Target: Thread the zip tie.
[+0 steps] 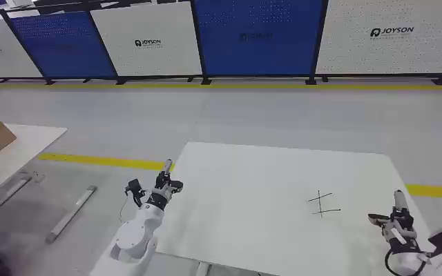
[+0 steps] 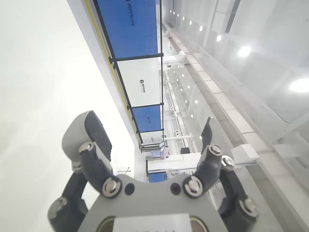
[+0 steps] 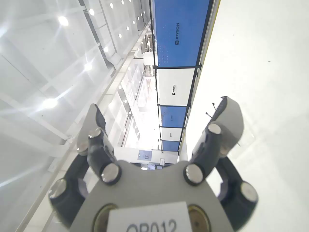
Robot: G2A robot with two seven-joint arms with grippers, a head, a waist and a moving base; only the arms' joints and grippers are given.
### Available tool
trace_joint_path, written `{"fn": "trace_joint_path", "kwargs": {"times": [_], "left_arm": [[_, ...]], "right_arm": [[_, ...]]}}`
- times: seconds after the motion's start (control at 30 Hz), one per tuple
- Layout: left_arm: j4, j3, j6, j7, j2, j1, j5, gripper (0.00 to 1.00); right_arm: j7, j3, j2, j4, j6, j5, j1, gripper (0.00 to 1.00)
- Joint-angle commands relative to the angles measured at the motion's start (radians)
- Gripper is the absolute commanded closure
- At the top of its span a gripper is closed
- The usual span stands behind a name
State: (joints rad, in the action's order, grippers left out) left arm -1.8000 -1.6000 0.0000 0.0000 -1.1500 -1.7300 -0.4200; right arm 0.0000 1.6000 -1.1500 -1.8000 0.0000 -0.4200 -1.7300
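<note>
The left gripper (image 2: pixel 152 126) and right gripper (image 3: pixel 159 103) hang at opposite sides of the worktop (image 1: pixel 248 207). Both have their fingers (image 2: pixel 96 134) spread and hold nothing, probably parked clear to leave the view open. Between them, nearer the right one, the black zip ties (image 1: pixel 323 204) lie crossed and flat; threading is not yet begun.

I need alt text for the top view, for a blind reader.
Black zip ties lie crossed on a white table, nearer its right side. The left pincer is at the table's left edge, the right pincer at its right edge, both empty.
</note>
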Motion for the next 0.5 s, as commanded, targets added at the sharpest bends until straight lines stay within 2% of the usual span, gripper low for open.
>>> {"fn": "trace_joint_path", "kwargs": {"times": [0.0,0.03,0.07,0.1,0.13,0.17,0.27,0.4,0.47], "left_arm": [[0.0,0.0,0.0,0.0,0.0,0.0,0.0,0.22],[0.0,0.0,0.0,0.0,0.0,0.0,0.0,0.22],[0.0,0.0,0.0,0.0,0.0,0.0,0.0,0.22],[0.0,0.0,0.0,0.0,0.0,0.0,0.0,0.22],[0.0,0.0,0.0,0.0,0.0,0.0,0.0,0.0],[0.0,0.0,0.0,0.0,0.0,0.0,0.0,0.0],[0.0,0.0,0.0,0.0,0.0,0.0,0.0,0.0],[0.0,0.0,0.0,0.0,0.0,0.0,0.0,0.0],[0.0,0.0,0.0,0.0,0.0,0.0,0.0,0.0]], "right_arm": [[0.0,0.0,0.0,0.0,0.0,0.0,0.0,0.0],[0.0,0.0,0.0,0.0,0.0,0.0,0.0,0.22],[0.0,0.0,0.0,0.0,0.0,0.0,0.0,0.0],[0.0,0.0,0.0,0.0,0.0,0.0,0.0,0.0],[0.0,0.0,0.0,0.0,0.0,0.0,0.0,0.0],[0.003,0.003,0.0,0.0,0.003,0.001,0.002,0.0],[0.102,0.056,0.01,-0.01,0.082,0.002,0.017,0.0],[0.266,0.128,0.027,-0.016,0.177,0.03,0.036,0.0],[0.369,0.161,0.04,-0.015,0.229,0.077,0.054,0.0]]}}
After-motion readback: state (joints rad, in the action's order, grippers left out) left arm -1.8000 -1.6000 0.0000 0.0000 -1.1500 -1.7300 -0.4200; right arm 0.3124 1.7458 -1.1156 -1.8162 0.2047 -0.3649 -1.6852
